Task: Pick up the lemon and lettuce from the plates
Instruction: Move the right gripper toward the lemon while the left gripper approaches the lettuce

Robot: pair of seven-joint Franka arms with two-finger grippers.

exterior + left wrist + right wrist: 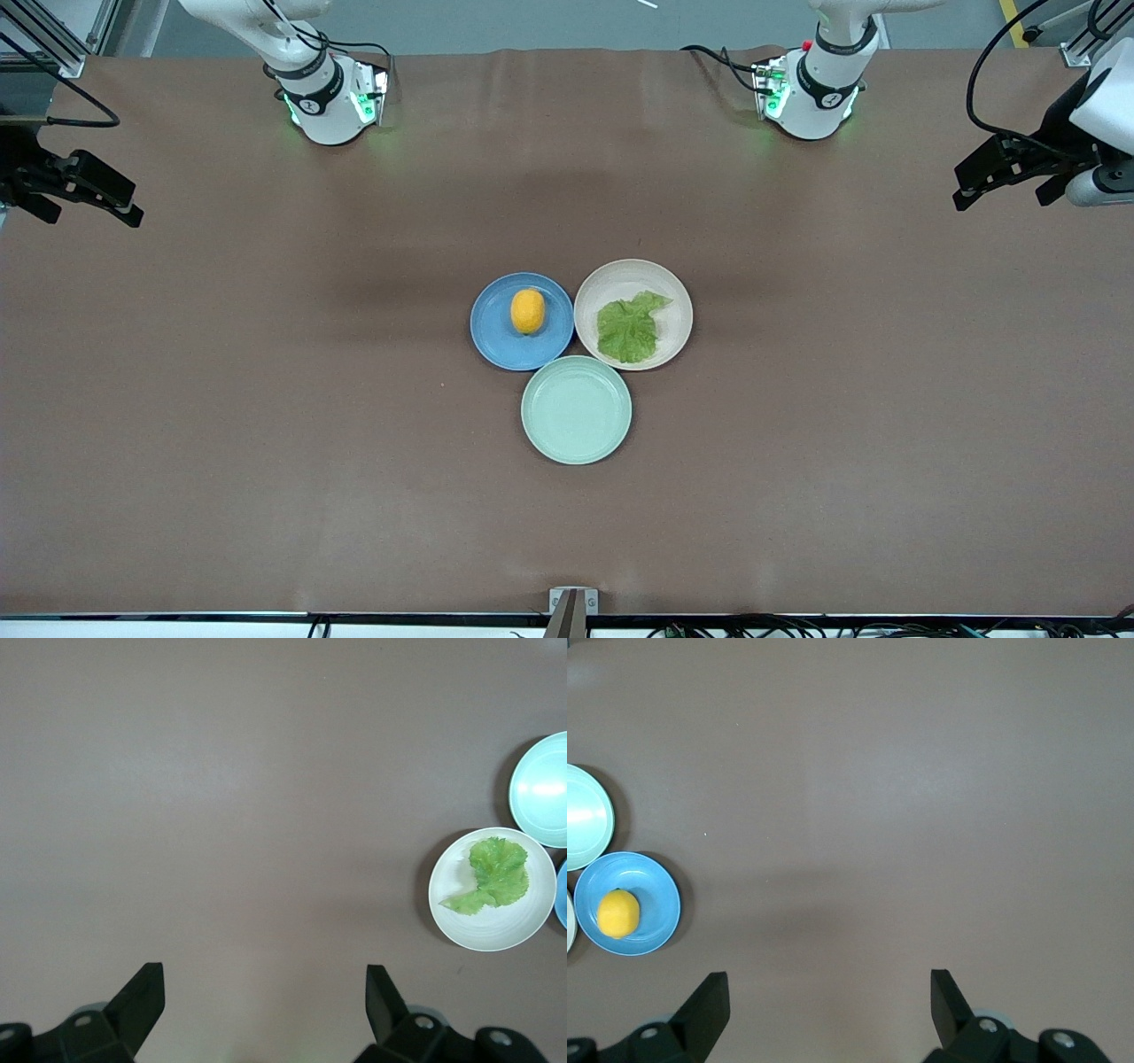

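- Nearest the front camera we see the mint plate [576,409], bare, touching both task plates; it sits at 6 o'clock of the cluster. We judge it a hazard only if a descending arm clips its rim and nudges its neighbours.
- At 10 o'clock from it lies the blue plate [521,321] with the lemon [528,311] near its middle. The lemon is smooth and oval, so we expect it may roll or squirt out if the fingers close off-centre.
- At 2 o'clock lies the beige plate [633,314] with the lettuce [630,328] flat on it. We think a flat leaf is hard to pinch: fingers may scrape the plate, drag it, or tear the leaf.
- The plates touch, so a push on one likely shifts the others.
- The right gripper [84,190] hangs over the table edge at the right arm's end, fingers spread wide, holding nothing.
- The left gripper [1010,173] hangs over the table at the left arm's end, equally wide open and empty.
- Both must reach far inward to adjoining plates; we fear the arms may crowd each other there.
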